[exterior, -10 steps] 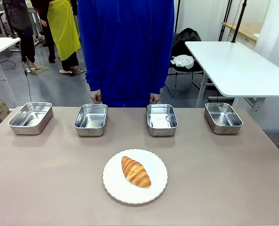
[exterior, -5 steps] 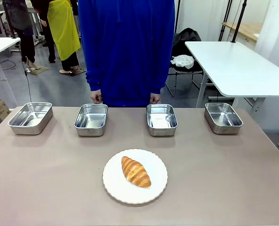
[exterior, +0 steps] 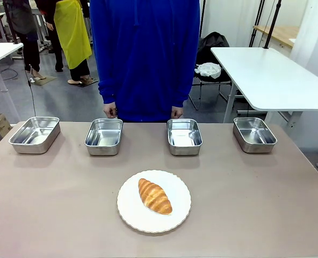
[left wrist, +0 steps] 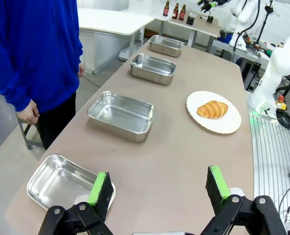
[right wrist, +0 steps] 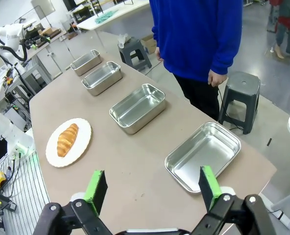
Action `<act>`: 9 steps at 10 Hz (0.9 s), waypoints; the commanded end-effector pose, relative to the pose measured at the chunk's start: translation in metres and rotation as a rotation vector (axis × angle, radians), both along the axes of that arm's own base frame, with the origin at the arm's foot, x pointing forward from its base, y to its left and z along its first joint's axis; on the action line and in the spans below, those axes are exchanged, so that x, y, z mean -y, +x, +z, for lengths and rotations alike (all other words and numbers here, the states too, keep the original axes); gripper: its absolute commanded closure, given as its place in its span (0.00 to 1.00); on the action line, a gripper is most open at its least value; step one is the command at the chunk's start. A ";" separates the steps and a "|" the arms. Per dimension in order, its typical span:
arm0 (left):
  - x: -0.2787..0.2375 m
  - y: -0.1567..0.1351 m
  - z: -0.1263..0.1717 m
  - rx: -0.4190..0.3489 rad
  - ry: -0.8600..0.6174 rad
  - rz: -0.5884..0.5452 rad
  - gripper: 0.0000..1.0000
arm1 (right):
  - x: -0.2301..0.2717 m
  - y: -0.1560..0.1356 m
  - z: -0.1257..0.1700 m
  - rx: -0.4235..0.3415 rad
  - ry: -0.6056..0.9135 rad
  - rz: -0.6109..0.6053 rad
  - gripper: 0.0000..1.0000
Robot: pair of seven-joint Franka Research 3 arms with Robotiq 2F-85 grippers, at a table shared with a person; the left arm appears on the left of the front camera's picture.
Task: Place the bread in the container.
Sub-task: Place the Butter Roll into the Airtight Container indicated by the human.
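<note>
Taupe table in a lab room. Person in a blue top stands at its far edge, cut off at the shoulders by the frame top; sleeves end around the wrists. Table's near edge runs off the frame bottom in the front view. Steel containers sit in a row along the far side; all look alike, so cannot tell which one is the target. In the left wrist view the nearest container is partly hidden behind a green pad, and the two farthest are small and hard to read.

Bread lies diagonally on a white scalloped plate, mid-table, on the robot's side of the row, between the two inner containers' columns; touches no container.

Left hand: jaws spread wide, nothing between them. In the left wrist view the bread is well ahead of it, off toward the right-hand finger's side; well apart. Right hand: also spread wide and empty. In the right wrist view the bread is ahead and out past the left-hand finger; well apart. Each hand has the row's end container nearest to it.

Count: bread x1; plate x1; containers x4, all empty as far as visible; robot hands x2; person at table x1.
</note>
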State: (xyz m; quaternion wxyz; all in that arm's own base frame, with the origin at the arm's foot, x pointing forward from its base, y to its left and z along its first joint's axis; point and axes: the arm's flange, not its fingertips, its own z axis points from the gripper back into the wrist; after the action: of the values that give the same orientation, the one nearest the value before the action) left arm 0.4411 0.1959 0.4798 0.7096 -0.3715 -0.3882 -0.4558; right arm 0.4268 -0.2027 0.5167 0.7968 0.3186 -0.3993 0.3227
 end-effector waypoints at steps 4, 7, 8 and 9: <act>0.000 -0.002 0.002 0.014 -0.001 -0.005 0.00 | -0.001 0.000 0.002 0.006 0.002 0.003 0.00; 0.000 -0.002 0.002 0.014 -0.001 -0.005 0.00 | -0.001 0.000 0.002 0.006 0.002 0.003 0.00; 0.000 -0.002 0.002 0.014 -0.001 -0.005 0.00 | -0.001 0.000 0.002 0.006 0.002 0.003 0.00; 0.000 -0.002 0.002 0.014 -0.001 -0.005 0.00 | -0.001 0.000 0.002 0.006 0.002 0.003 0.00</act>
State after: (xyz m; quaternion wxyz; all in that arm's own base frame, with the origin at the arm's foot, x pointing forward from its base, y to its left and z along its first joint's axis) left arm 0.4411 0.1959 0.4798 0.7096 -0.3715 -0.3882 -0.4558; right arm 0.4267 -0.2029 0.5168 0.7971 0.3182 -0.3993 0.3224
